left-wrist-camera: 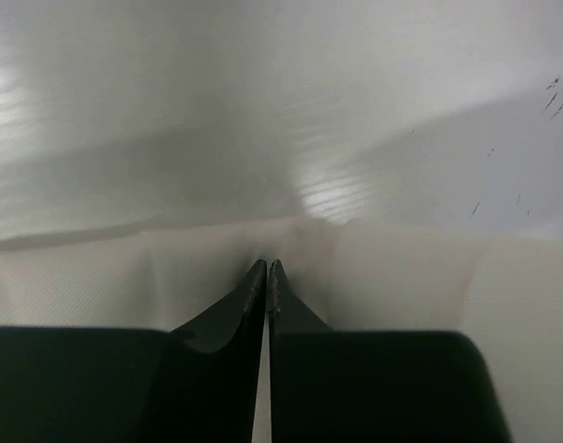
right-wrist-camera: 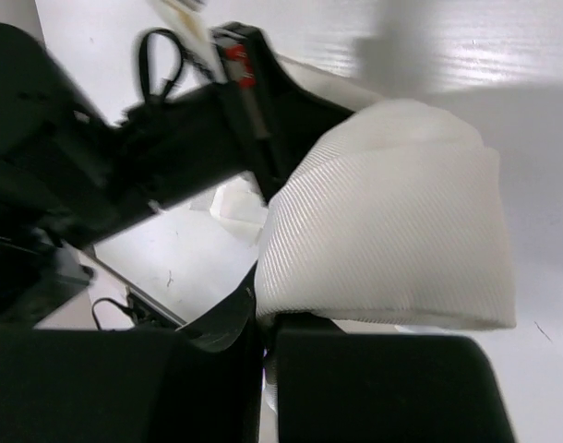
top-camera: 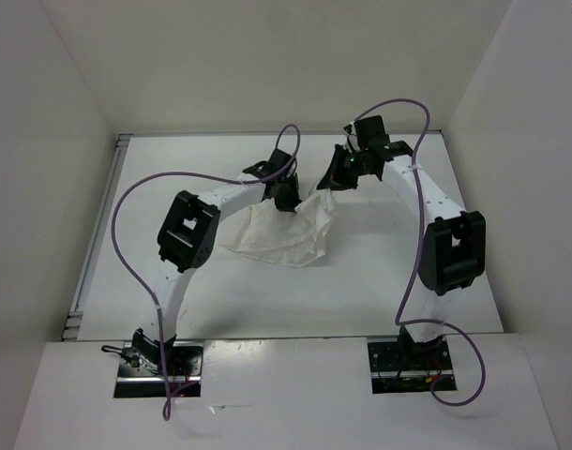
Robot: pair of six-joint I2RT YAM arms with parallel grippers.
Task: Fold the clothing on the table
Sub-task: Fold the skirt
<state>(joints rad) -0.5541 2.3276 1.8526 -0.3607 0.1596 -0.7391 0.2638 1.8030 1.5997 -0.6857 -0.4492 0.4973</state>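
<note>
— Where's the cloth?
— Mid-table, crumpled, between the arms. The right gripper is clamped on its far-right corner, and cloth drapes over its fingers.
— And the left gripper?
— At the cloth's far edge, jaws a hair apart, tips against it. Whether it grips, I can't tell.

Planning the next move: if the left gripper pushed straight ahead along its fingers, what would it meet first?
The clothing, bunched right at the left gripper's tips. Past that ridge only bare table shows, though depth is unclear.
</note>
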